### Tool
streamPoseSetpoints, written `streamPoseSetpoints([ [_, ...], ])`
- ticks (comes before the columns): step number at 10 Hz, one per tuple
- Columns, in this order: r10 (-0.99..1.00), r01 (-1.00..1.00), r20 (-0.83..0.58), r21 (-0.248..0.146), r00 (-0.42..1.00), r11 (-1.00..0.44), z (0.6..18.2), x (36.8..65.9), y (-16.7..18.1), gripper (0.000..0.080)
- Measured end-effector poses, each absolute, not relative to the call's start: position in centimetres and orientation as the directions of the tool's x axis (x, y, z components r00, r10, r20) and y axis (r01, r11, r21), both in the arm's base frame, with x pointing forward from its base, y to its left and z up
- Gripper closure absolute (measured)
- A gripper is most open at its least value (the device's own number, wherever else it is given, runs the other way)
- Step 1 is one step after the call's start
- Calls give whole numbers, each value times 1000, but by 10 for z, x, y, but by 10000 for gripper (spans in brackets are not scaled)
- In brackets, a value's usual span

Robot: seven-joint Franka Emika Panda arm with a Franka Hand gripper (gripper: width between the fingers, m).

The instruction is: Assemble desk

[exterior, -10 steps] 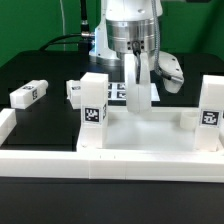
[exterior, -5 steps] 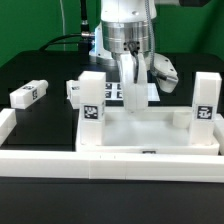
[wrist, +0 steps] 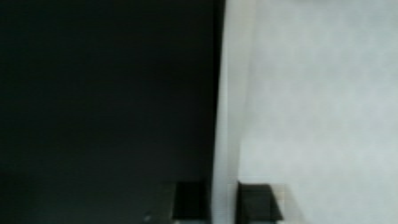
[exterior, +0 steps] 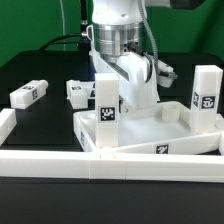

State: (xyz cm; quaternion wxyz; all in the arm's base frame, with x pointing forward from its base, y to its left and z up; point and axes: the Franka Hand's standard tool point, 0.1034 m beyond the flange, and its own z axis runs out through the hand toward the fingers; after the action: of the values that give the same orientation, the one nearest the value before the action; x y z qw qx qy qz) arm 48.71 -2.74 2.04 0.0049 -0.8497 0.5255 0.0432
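Note:
The desk top (exterior: 150, 128), a white tray with a raised rim, lies askew on the black table. Two tagged white legs stand upright in its corner sockets, one at the exterior view's left (exterior: 105, 101) and one at its right (exterior: 207, 90). My gripper (exterior: 134, 100) reaches down over the tray's far rim and is shut on it. In the wrist view the thin rim (wrist: 226, 100) runs between the dark fingers (wrist: 192, 200), with my gripper (wrist: 226, 202) shut on it. Two loose legs (exterior: 28, 93) (exterior: 78, 91) lie at the exterior view's left.
A long white border rail (exterior: 50, 160) runs along the front of the table, with another short stretch (exterior: 5, 122) at the exterior view's left. The tray's front corner lies close to the front rail. Cables hang behind the arm.
The desk top has turned on the table with my gripper shut on its rim. The left leg has swung toward the exterior view's right and the tray now sits at an angle to the front rail.

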Motion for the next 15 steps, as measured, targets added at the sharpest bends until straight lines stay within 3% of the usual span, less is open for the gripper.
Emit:
streamPoseSetpoints([
  [2,-764,-765,-79,20,640,-643,21,485,-47,736],
  [6,-578,-580,-80,0,812,-815,21,485,-55,736],
  [11,-317,-318,-79,-9,945,-948,21,485,-58,737],
  [15,-57,-56,-62,18,996,-998,22,512,-37,737],
])
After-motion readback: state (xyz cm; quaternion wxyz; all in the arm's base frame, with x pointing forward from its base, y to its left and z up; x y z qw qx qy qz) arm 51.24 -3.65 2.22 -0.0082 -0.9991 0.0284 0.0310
